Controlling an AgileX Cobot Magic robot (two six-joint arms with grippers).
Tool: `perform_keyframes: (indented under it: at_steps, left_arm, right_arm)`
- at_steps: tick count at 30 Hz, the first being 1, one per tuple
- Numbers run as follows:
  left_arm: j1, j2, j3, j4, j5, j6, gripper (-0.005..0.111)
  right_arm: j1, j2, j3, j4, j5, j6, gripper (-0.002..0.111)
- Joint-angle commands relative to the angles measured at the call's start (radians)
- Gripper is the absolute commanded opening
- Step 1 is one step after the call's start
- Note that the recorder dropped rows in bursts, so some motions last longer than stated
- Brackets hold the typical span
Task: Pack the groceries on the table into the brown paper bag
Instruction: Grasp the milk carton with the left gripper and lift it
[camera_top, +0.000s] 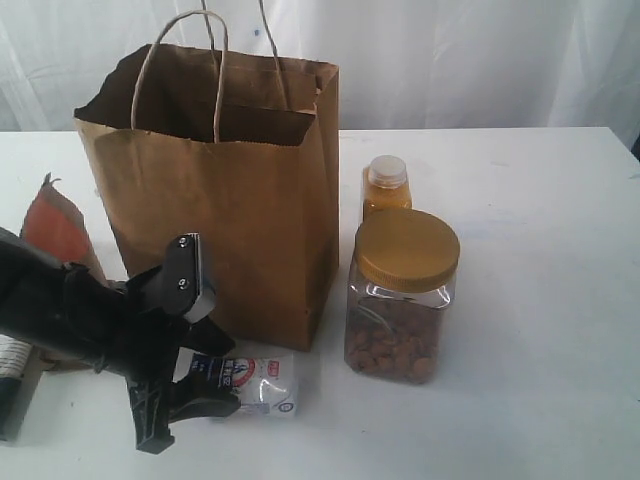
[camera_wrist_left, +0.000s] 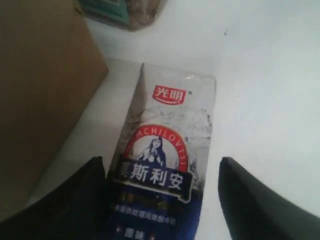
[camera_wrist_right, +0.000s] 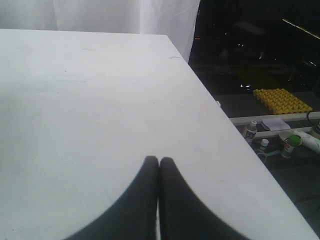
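The brown paper bag (camera_top: 225, 200) stands upright and open on the table (camera_top: 540, 250). A blue-white packet (camera_top: 258, 385) (camera_wrist_left: 167, 150) lies flat at the bag's front corner. My left gripper (camera_top: 220, 360) (camera_wrist_left: 161, 162) is open and straddles the packet's near end; one finger (camera_wrist_left: 85, 200) touches its edge, the other (camera_wrist_left: 255, 200) stands apart from it. To the right of the bag stand a gold-lidded nut jar (camera_top: 400, 300) and, behind it, an orange bottle (camera_top: 386, 185). A brown pouch with a red label (camera_top: 55, 230) sits left of the bag. My right gripper (camera_wrist_right: 159, 161) is shut and empty over bare table.
A dark and white thing (camera_top: 15, 385) lies at the left frame edge, half hidden by my left arm. The table's edge (camera_wrist_right: 220, 115) runs close to my right gripper, with floor clutter and a yellow crate (camera_wrist_right: 282, 100) beyond. White curtain (camera_top: 480, 60) hangs behind.
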Motion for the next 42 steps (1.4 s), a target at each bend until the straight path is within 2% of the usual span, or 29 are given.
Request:
perform_keyframes:
  at_steps: [1,6,9,14,19,24,27,32,36,38,42]
  left_arm:
    - [-0.006,0.035,-0.001,-0.012,0.021,0.161,0.067]
    - [-0.006,0.041,-0.001,0.037,0.023,0.161,0.067]
    - [-0.006,0.041,-0.001,0.037,0.022,0.161,0.061]
    - [-0.006,0.039,-0.001,0.037,0.022,0.149,0.031]
    - [-0.006,0.021,-0.001,0.039,0.035,-0.008,0.000]
    - [-0.006,-0.090,-0.001,0.060,0.084,-0.094,0.000]
    - [-0.006,-0.179,-0.001,0.087,0.093,-0.270,0.000]
    - [-0.006,-0.314,-0.001,0.190,0.148,-0.653,0.000]
    - [-0.006,-0.390,-0.001,0.231,0.265,-0.819,0.000]
    - [-0.006,-0.418,-0.001,0.231,0.325,-0.879,0.000]
    - [-0.006,-0.468,-0.001,0.249,0.432,-0.886,0.000]
  right_arm:
    - [-0.006,-0.003,0.002,-0.007,-0.002,0.004,0.000]
    - [-0.006,-0.003,0.002,-0.007,-0.002,0.004,0.000]
    - [-0.006,-0.003,0.002,-0.007,-0.002,0.004,0.000]
    - [-0.006,-0.003,0.002,-0.007,-0.002,0.004,0.000]
    - [-0.006,-0.003,0.002,-0.007,-0.002,0.004,0.000]
    - [-0.006,-0.003,0.002,-0.007,-0.002,0.004,0.000]
    - [-0.006,-0.003,0.002,-0.007,-0.002,0.004,0.000]
    - [-0.006,-0.003,0.002,-0.007,-0.002,0.004,0.000]
    - [-0.006,-0.003,0.002,-0.007,-0.002,0.004,0.000]
    - [-0.006,-0.003,0.002,-0.007,-0.002,0.004,0.000]
    - [-0.006,-0.003,0.002,-0.007,-0.002,0.004,0.000]
